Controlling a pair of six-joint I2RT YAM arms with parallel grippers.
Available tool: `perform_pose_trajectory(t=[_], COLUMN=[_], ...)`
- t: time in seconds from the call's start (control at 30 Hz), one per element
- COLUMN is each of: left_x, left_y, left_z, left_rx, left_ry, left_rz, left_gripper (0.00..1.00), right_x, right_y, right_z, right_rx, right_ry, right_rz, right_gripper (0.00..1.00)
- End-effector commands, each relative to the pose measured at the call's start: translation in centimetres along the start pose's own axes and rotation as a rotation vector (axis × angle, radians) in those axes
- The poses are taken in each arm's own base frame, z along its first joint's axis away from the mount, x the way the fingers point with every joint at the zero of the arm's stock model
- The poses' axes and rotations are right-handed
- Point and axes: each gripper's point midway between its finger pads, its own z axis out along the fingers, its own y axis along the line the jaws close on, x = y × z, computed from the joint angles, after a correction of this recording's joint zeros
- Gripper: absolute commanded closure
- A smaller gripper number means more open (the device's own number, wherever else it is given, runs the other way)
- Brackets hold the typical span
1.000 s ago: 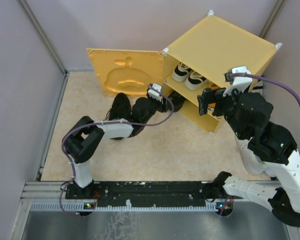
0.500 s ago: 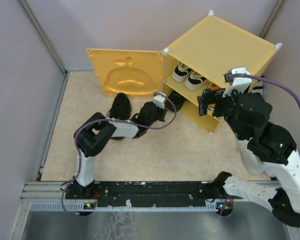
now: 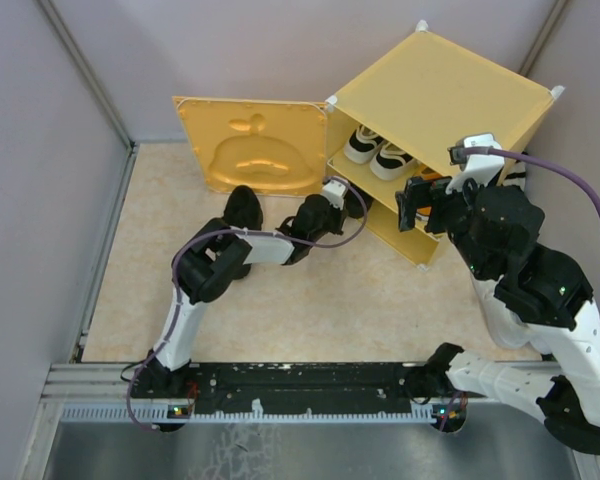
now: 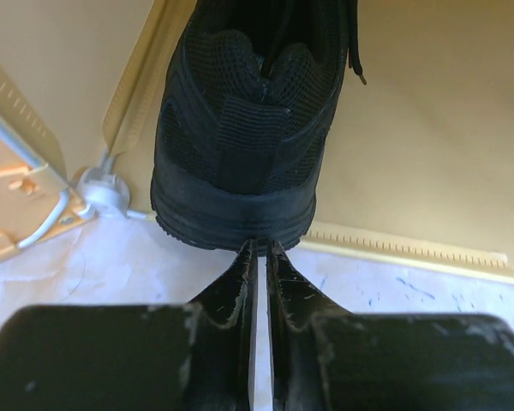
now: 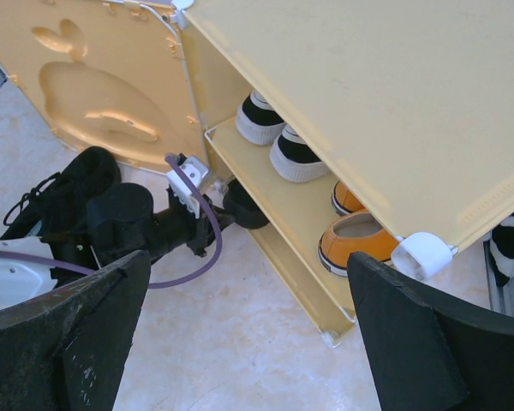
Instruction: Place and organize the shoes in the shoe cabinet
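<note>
Stretching further toward the upper right of the overhead view, the left arm has carried its left claw [image 4: 259,257] up to the shoe cabinet's [image 3: 440,90] lower opening, while the right arm has not budged. That claw is pinched almost closed, gripping nothing, its tips pressed against the heel sole of a black shoe [image 4: 244,128] that sits across the cabinet's bottom lip, toe pointing inward. Its mate [image 3: 242,210] lies on the table [image 3: 310,300] below the open door [image 3: 250,145]. The right claw [image 5: 247,282] hangs spread wide and empty over the cabinet front. My worry is the thin contact. I judge the tips could slide off the rounded heel, or the shoe could twist and jam against the white corner connector [image 4: 103,193] or catch on the lip. I cannot see the toe, which is cut off at the top of the left wrist view, and the shelf hides how much room the lower compartment has.
</note>
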Motion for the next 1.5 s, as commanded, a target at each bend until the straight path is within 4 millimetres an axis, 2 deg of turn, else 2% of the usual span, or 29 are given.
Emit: perform_pose_trajectory(t=[0.0, 0.2, 0.33, 0.47, 0.67, 0.7, 0.73, 0.8, 0.83, 0.93, 1.03, 1.13, 1.2, 1.3, 1.4, 1.47], left_x=[-2.7, -3.8, -3.6, -3.5, -4.0, -4.2, -4.5, -5.4, -5.7, -5.0, -2.4, -0.1, 0.7, 0.3, 0.2, 1.0], left_y=[0.1, -0.2, 0.0, 0.4, 2.1, 2.7, 3.4, 5.4, 6.3, 8.9, 11.3, 14.1, 15.4, 16.6, 17.3, 17.2], left_z=[2.4, 3.1, 1.6, -1.9, -8.8, -9.8, -10.8, -13.1, -14.2, -17.8, -21.6, -24.2, -25.2, -26.1, -26.4, -26.1], left_rx=[-0.008, 0.012, 0.007, 0.004, -0.068, -0.101, -0.140, -0.252, -0.314, -0.461, -0.578, -0.672, -0.690, -0.716, -0.731, -0.716], left_ry=[-0.115, -0.190, -0.173, -0.126, -0.034, -0.012, 0.011, 0.055, 0.078, 0.170, 0.278, 0.332, 0.339, 0.314, 0.316, 0.342], left_rz=[-0.023, -0.061, -0.055, -0.039, -0.005, 0.007, 0.017, 0.032, 0.021, -0.003, -0.108, -0.189, -0.228, -0.229, -0.211, -0.217], left_gripper=[0.88, 0.84, 0.75, 0.53, 0.41, 0.36, 0.27, 0.03, 0.01, 0.01, 0.01, 0.01, 0.01, 0.02, 0.03, 0.04], right_x=[-1.4, -1.1, -1.0, -1.1, -1.3, -1.2, -1.2, -1.0, -1.0, -1.0, -1.0, -1.1, -1.1, -0.9, -0.9, -1.0], right_y=[-0.3, -0.5, -0.8, -0.7, -0.2, -0.1, 0.0, 0.2, 0.3, 0.6, 0.7, 1.0, 1.2, 1.4, 1.3, 1.4], right_z=[-0.2, -0.5, -0.6, -0.7, -0.6, -0.5, -0.5, -0.4, -0.3, -0.3, -0.3, -0.3, -0.3, -0.2, -0.2, -0.3], right_rx=[0.007, 0.016, 0.023, 0.017, -0.007, -0.012, -0.015, -0.021, -0.026, -0.040, -0.048, -0.065, -0.075, -0.083, -0.083, -0.086], right_ry=[-0.035, -0.030, -0.032, -0.035, -0.041, -0.039, -0.037, -0.034, -0.036, -0.040, -0.043, -0.051, -0.053, -0.047, -0.051, -0.058], right_rz=[0.016, 0.018, 0.021, 0.023, 0.029, 0.030, 0.031, 0.030, 0.032, 0.036, 0.034, 0.038, 0.037, 0.034, 0.039, 0.046], right_gripper=[0.02, 0.02, 0.02, 0.02, 0.02, 0.02, 0.02, 0.02, 0.02, 0.02, 0.02, 0.02, 0.02, 0.02, 0.02, 0.02])
